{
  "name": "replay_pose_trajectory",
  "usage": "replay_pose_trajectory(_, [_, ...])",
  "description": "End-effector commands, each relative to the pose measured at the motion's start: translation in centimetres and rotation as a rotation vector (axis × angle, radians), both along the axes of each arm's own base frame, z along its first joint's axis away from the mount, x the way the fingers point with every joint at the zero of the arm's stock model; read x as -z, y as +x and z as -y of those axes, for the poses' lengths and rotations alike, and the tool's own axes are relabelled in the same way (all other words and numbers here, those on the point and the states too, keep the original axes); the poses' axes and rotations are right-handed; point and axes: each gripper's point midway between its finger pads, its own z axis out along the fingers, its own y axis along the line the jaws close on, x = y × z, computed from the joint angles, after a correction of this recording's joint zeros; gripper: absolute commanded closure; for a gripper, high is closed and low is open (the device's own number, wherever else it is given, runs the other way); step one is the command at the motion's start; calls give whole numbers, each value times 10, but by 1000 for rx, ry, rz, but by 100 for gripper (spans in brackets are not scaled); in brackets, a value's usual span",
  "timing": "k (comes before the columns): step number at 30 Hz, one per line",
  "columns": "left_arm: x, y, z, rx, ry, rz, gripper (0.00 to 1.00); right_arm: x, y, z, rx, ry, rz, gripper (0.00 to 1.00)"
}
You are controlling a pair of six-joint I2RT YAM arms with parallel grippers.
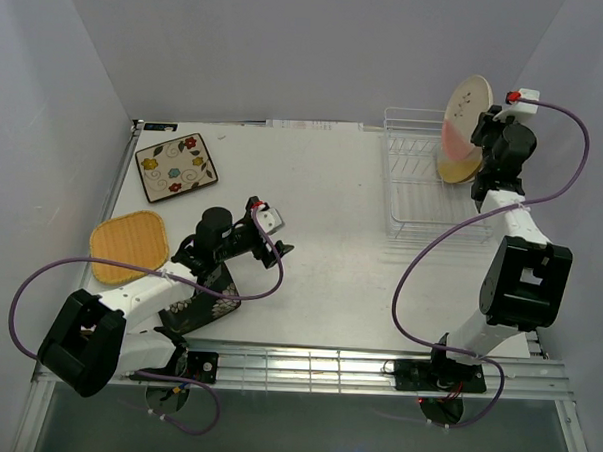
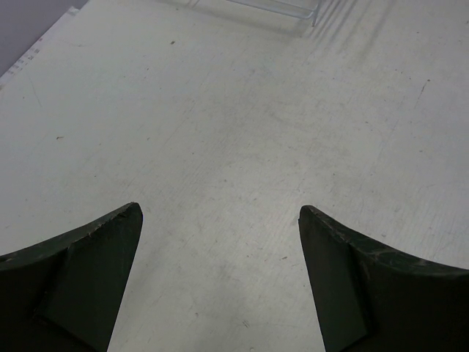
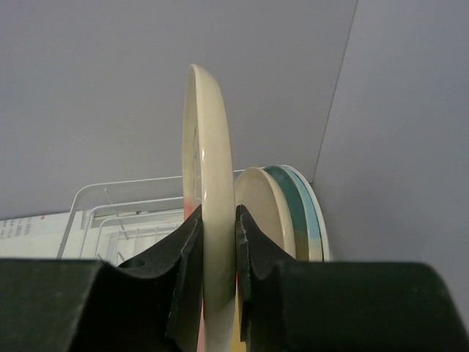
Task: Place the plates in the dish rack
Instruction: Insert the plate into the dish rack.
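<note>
The right gripper is raised at the far right of the white table. Its two dark fingers are pinched nearly together on the rim of a round cream plate with a pink half. The plate stands upright on edge over the far right part of the white wire dish rack. Whether its lower edge touches the wires cannot be told.

In the right wrist view the held plate appears edge-on, and other round plates stand on edge just behind it, toward the side wall: a cream-backed plate and a teal-rimmed plate (with a pale blue edge beyond them).

The left gripper is low over the table's near left part, its fingers spread wide with nothing between them, only bare tabletop below. Three rounded-square plates lie flat on the left side. A cream plate painted with flowers sits near the far left corner. A plain orange-yellow plate lies nearer the arm, by the left edge. A black floral plate is partly hidden beneath the left arm.
</note>
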Motion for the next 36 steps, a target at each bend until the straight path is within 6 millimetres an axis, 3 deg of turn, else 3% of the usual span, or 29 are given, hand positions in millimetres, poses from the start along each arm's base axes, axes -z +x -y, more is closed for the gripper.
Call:
replay_pose_trajectory(1, [-4,-5,0,24,-13,8,2,-89,-9,7,41,-77,311,92])
replay_pose_trajectory(6, [-3,-6,0,28,-13,2,2,-80,-7,10,55,-111,317,92])
replay_pose_trajectory(20, [-7,-8,0,32,-19,6,2,-11,13,13,53,-49,234,92])
replay_pose_trajectory(30, [-9,-9,0,37,-20,10,2,11,12,14,69,-25,208,92])
replay_pose_trajectory(36, [-7,-9,0,40,-17,6,2,26,16,18,92,-6,172,86])
